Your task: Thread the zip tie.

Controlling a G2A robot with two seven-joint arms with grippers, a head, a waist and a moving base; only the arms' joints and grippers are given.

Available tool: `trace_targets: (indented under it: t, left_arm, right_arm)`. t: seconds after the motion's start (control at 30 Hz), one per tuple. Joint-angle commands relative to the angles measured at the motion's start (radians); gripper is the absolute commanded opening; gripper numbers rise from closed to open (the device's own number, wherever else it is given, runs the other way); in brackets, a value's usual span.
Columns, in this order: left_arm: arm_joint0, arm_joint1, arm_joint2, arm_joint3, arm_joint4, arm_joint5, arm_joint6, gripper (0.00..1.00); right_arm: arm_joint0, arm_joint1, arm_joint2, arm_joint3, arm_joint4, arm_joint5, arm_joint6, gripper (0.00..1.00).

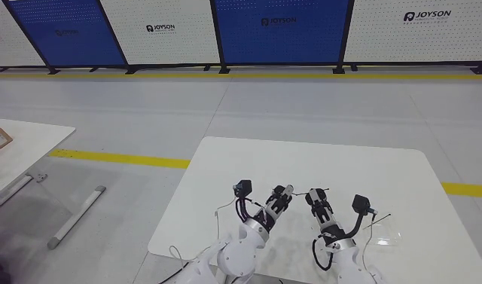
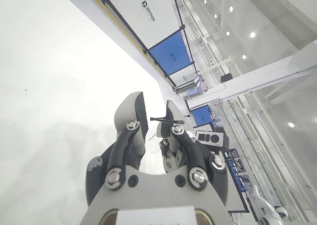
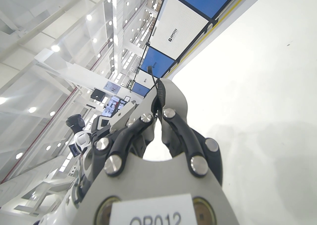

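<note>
The right gripper (image 3: 159,85) is clamping fully closed on the zip tie (image 3: 151,73). It is pinching the black strap between its pads, so that a short length ending in a slightly thicker tip, probably the head, is projecting past the fingertips above the white table (image 1: 339,163). The left gripper (image 2: 153,98) is standing with its jaws parted and nothing between the pads. The tie is showing just beyond its fingers (image 2: 140,112), crossing close to one pad, though whether it is touching that pad cannot be told. In the top view the two grippers are facing each other over the near part of the table, close together, with the thin strap spanning the gap. Handling judgement: the tie is appearing very light, thin and springy. It is probably stiff enough over a short free length to be aimed, yet liable to bow or swivel in a smooth pinch when pushed endwise. The open gripper is best taking hold close behind the end to be guided, with the strap's flat faces against the pads and little overhang left.
</note>
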Motion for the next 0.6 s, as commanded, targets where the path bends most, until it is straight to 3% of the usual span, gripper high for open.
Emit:
trace_targets:
  t: [0.0, 0.17, 0.27, 0.57]
  left_arm:
    - [-0.001, -0.001, 0.004, 0.001, 0.012, 0.004, -0.002, 0.25]
    - [-0.003, -0.004, 0.014, 0.005, 0.04, 0.01, -0.005, 0.18]
    - [-0.002, -0.005, 0.015, 0.006, 0.046, 0.013, -0.007, 0.0]
    - [0.0, -0.009, 0.013, 0.005, 0.052, 0.01, -0.015, 0.0]
  right_arm:
    - [-0.001, -0.001, 0.0, -0.001, -0.002, 0.0, -0.001, 0.0]
    - [-0.004, -0.004, 0.001, -0.001, 0.0, -0.002, -0.001, 0.0]
    - [-0.003, -0.006, 0.002, 0.002, 0.006, -0.006, 0.001, 0.0]
    - [-0.002, -0.01, 0.005, 0.003, -0.002, -0.002, 0.004, 0.0]
